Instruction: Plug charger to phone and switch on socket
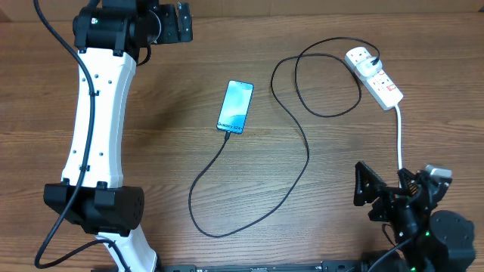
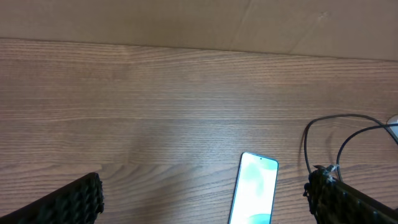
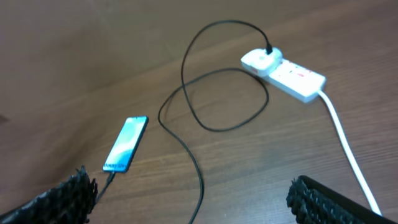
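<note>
Here the phone (image 1: 235, 106) lies flat near the middle of the worktop (image 1: 227, 45), well apart from both hands. The left hand (image 1: 172, 23) hovers by the far edge, up and to the left of the phone, its fingers (image 2: 74, 202) spread wide and holding nothing. The right hand (image 1: 370, 193) sits at the near right corner, likewise wide open and empty, with the socket (image 1: 374, 75) well beyond it toward the far right.

There is one phone, one socket and one charger (image 1: 302, 143). The charger's black cable runs from the phone's near end in a wide loop across the wood, then curls up to a plug seated in the socket's far end. The socket's white cord (image 1: 399, 136) trails down toward the right hand.

Bare wood lies open left of the phone and between it and the socket, crossed only by cable loops.
</note>
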You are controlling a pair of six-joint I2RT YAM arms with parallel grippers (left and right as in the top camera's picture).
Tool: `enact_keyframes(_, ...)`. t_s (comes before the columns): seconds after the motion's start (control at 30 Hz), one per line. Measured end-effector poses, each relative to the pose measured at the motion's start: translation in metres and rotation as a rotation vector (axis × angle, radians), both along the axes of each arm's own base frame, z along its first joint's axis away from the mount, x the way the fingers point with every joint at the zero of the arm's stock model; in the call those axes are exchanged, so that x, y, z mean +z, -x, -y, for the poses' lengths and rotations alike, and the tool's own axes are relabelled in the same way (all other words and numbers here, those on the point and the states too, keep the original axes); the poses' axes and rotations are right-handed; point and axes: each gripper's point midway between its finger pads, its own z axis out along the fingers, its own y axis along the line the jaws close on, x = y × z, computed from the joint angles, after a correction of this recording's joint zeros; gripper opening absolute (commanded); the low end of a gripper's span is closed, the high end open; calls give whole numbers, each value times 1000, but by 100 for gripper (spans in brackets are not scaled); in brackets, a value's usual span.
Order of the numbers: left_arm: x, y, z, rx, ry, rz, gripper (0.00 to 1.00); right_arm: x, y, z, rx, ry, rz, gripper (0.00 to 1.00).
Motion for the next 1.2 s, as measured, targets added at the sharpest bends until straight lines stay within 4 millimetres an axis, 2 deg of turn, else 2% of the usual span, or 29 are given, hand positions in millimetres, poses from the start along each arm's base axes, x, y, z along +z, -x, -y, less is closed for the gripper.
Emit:
enact_keyframes(0.2,0,0,0,0,0,0,100,-5,-6,-7,54,51,114,100)
enact_keyframes(0.93,0,0,0,0,0,0,100,-24,-38,-8,50,98,372,100)
enact_keyframes(1.2,0,0,0,0,0,0,100,-22,-45,-8,48,110,445,100)
